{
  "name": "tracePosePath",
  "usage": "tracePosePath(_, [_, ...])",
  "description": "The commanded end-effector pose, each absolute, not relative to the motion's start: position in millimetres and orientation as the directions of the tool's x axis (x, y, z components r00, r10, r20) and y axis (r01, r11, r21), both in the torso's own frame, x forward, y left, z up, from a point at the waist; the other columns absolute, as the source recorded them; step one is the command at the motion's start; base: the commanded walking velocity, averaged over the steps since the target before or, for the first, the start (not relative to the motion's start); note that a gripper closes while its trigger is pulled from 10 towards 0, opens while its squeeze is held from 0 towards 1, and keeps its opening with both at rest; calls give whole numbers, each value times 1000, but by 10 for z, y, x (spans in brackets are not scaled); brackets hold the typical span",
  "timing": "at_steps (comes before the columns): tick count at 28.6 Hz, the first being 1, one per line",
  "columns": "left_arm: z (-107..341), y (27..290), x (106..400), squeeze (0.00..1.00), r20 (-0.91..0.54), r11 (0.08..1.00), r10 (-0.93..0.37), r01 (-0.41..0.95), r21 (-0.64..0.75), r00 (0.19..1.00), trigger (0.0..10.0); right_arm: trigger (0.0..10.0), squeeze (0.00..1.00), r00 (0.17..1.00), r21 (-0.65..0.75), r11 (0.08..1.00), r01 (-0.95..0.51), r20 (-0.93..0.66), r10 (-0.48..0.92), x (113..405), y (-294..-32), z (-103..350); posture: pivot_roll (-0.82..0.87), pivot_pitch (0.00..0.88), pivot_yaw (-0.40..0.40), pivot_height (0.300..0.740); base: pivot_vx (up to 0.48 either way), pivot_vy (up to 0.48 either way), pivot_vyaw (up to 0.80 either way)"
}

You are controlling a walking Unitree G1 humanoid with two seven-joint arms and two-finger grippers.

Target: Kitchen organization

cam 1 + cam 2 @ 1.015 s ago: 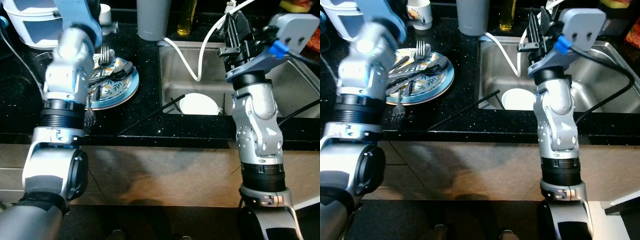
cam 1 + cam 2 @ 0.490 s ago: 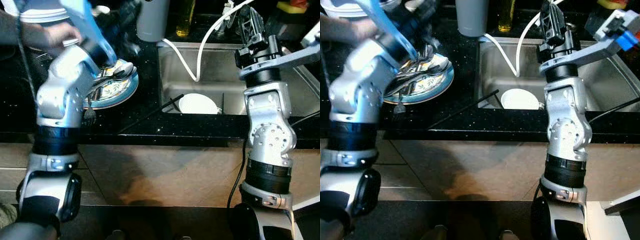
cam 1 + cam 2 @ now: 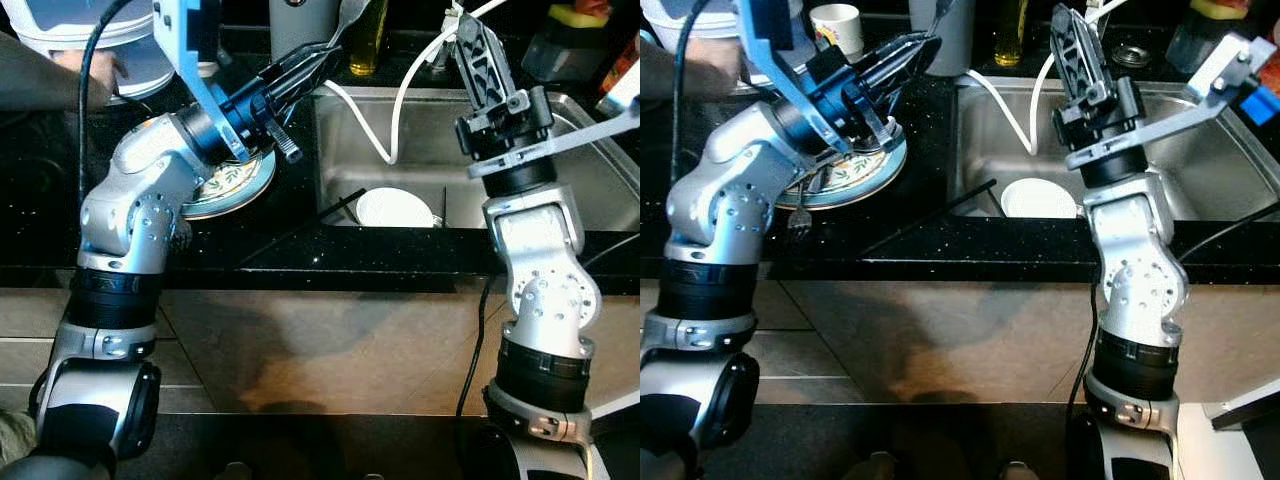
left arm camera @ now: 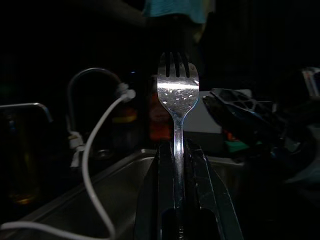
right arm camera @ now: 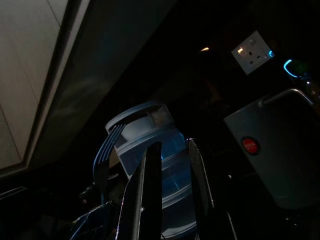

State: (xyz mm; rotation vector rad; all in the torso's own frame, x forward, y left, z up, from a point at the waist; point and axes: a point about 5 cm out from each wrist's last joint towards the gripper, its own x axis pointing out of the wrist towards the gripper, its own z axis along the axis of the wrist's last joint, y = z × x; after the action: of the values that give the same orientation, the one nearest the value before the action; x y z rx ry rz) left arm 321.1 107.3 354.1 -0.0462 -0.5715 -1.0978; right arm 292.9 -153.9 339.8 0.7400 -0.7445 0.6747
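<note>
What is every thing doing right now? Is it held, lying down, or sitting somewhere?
Left gripper: shut on the fork, raised above the counter near the sink.
Fork: held by its handle, tines pointing away from the gripper.
Right gripper: raised over the sink, fingers a little apart, holding nothing.
Patterned plate: lying on the black counter, cutlery on it.
White bowl: sitting in the sink.
White hose: hanging into the sink.
</note>
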Motion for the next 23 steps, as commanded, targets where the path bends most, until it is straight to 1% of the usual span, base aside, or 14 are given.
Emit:
tracePosePath(1, [3542, 1093, 3172, 0, 449, 450, -841, 852, 268, 303, 10000, 10000, 0, 528, 323, 537, -779, 800, 285, 2868, -1523, 3421, 59, 93, 28, 740, 0, 0, 0])
tracePosePath(2, [3527, 1070, 3130, 0, 439, 401, -862, 872, 282, 254, 10000, 10000, 0, 506, 315, 510, -800, 811, 293, 2837, -1522, 3427, 58, 88, 29, 740, 0, 0, 0])
tracePosePath(3, [3527, 1070, 3130, 0, 439, 401, -862, 872, 282, 254, 10000, 10000, 0, 506, 315, 510, -800, 811, 293, 2837, -1522, 3427, 58, 88, 29, 740, 0, 0, 0])
tracePosePath(6, [3494, 1021, 3071, 0, 429, 337, -883, 895, 292, 193, 10000, 10000, 0, 482, 297, 487, -821, 818, 314, 2811, -1511, 3433, 54, 84, 30, 740, 0, 0, 0])
tracePosePath(7, [3494, 1021, 3071, 0, 429, 337, -883, 895, 292, 193, 10000, 10000, 0, 482, 297, 487, -821, 818, 314, 2811, -1511, 3433, 54, 84, 30, 740, 0, 0, 0])
tracePosePath(10, [3502, 996, 3027, 0, 443, 302, -884, 907, 295, 150, 10000, 10000, 0, 473, 288, 478, -830, 817, 329, 2796, -1502, 3430, 50, 72, 26, 740, 0, 0, 0])
tracePosePath(11, [3502, 996, 3027, 0, 443, 302, -884, 907, 295, 150, 10000, 10000, 0, 473, 288, 478, -830, 817, 329, 2796, -1502, 3430, 50, 72, 26, 740, 0, 0, 0])
tracePosePath(12, [3570, 1006, 2987, 0, 489, 282, -864, 917, 281, 116, 10000, 10000, 0, 469, 284, 474, -834, 816, 337, 2788, -1492, 3428, 50, 72, 26, 740, 0, 0, 0])
tracePosePath(14, [3600, 1016, 2975, 0, 508, 279, -855, 919, 277, 107, 10000, 10000, 0, 468, 282, 473, -835, 815, 340, 2786, -1487, 3427, 50, 72, 26, 740, 0, 0, 0])
tracePosePath(17, [3625, 1038, 3000, 0, 519, 300, -846, 915, 270, 124, 10000, 10000, 0, 477, 285, 481, -829, 809, 344, 2789, -1468, 3418, 50, 72, 26, 740, 0, 0, 0])
tracePosePath(19, [3575, 1044, 3096, 0, 494, 369, -845, 892, 262, 204, 10000, 10000, 0, 509, 297, 513, -805, 791, 340, 2827, -1455, 3385, 53, 75, 31, 740, 0, 0, 0])
tracePosePath(20, [3575, 1044, 3096, 0, 494, 369, -845, 892, 262, 204, 10000, 10000, 0, 509, 297, 513, -805, 791, 340, 2827, -1455, 3385, 53, 75, 31, 740, 0, 0, 0])
tracePosePath(21, [3553, 1056, 3142, 0, 489, 404, -837, 880, 248, 247, 10000, 10000, 0, 532, 308, 535, -787, 778, 335, 2854, -1461, 3363, 58, 89, 28, 740, 0, 0, 0])
tracePosePath(23, [3532, 1069, 3158, 0, 485, 422, -833, 873, 243, 268, 10000, 10000, 0, 558, 319, 561, -764, 763, 325, 2879, -1476, 3334, 61, 98, 22, 740, 0, 0, 0])
